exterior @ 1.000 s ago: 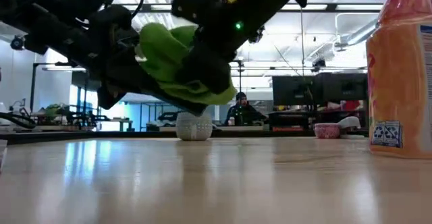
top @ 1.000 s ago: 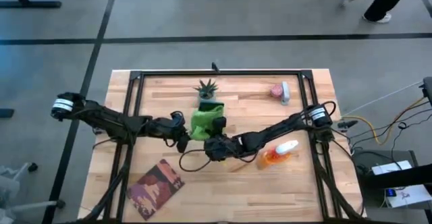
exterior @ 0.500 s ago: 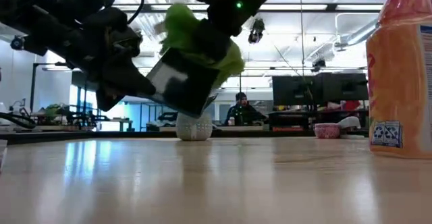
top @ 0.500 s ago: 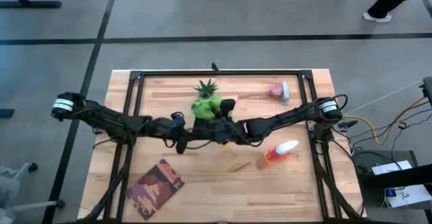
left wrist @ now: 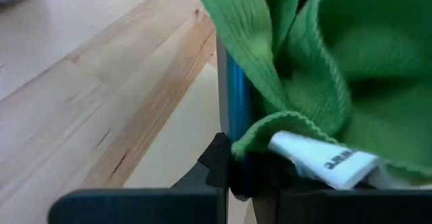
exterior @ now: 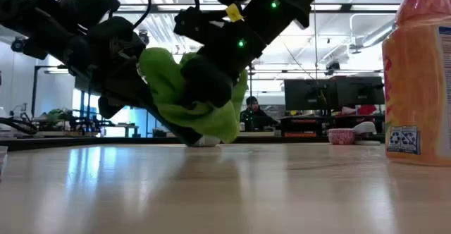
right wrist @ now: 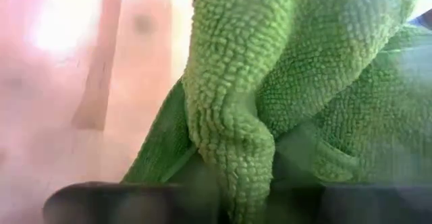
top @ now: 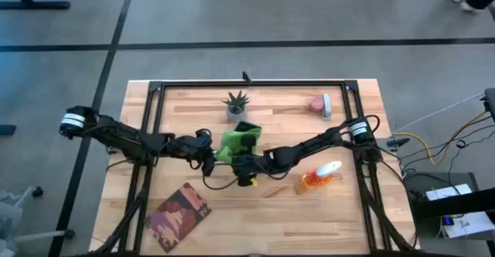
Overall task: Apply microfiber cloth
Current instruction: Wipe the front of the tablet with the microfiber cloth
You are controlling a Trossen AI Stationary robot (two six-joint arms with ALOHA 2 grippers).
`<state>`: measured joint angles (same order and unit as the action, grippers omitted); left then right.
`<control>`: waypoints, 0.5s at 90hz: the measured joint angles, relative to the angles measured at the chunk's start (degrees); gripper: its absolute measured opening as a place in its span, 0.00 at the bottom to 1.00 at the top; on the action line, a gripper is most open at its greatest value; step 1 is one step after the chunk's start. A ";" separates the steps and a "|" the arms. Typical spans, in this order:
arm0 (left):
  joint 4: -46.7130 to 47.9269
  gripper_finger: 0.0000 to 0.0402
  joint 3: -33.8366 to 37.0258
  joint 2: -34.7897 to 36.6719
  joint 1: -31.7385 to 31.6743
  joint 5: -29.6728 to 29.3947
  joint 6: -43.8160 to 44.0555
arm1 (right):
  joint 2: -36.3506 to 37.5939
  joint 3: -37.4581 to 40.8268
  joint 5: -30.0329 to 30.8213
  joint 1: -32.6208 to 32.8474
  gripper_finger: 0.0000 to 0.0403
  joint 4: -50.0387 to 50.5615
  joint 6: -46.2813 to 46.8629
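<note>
The microfiber cloth [top: 236,143] hangs bunched just above the desk [top: 271,203], on the near side of the small potted plant [top: 236,104], caught between both arms. It is soft, light and limp, its nubby loops folding over themselves in the right wrist view, so it will sag and slide rather than hold shape. A hem or a gathered fold gives a surer hold than the middle of the heap, and a white care tag shows in the left wrist view.

The right hand [top: 246,164] is clenched on the cloth; the left hand [top: 209,158] holds a flat, dark, tablet-like object that the cloth lies against.

The plant stands closest and could be knocked. The orange spray bottle [top: 319,176] sits to the right of the plant and nearer the front, the reddish-purple book or print well apart at the front left.
</note>
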<state>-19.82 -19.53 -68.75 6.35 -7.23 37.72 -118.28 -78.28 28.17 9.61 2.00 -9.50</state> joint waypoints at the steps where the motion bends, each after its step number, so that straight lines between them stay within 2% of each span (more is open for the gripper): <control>1: 0.04 0.02 0.00 0.00 0.00 -0.03 0.01 | 0.03 0.00 0.27 0.00 0.01 0.13 -0.15; 8: 0.49 0.02 -0.11 0.11 0.00 -0.32 1.15 | 1.05 0.04 3.92 0.02 0.01 2.53 -1.12; 15: 0.95 0.02 -0.11 0.20 -0.02 0.01 3.19 | 2.84 0.15 10.42 0.02 0.01 5.07 -2.90; 27: 2.11 0.02 -0.11 0.20 -0.02 4.99 5.88 | 6.00 0.15 20.02 -0.15 0.01 8.72 -2.98; 34: 2.94 0.02 -0.11 0.20 0.00 8.45 7.83 | 6.97 0.20 20.21 -0.28 0.01 9.49 -1.14; 45: 3.56 0.02 -0.19 0.20 0.03 14.41 12.06 | 7.02 0.35 15.55 -0.28 0.01 9.03 3.60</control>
<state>-16.27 -19.72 -68.55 6.38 7.18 49.78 -111.26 -77.93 43.72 9.32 11.03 -5.90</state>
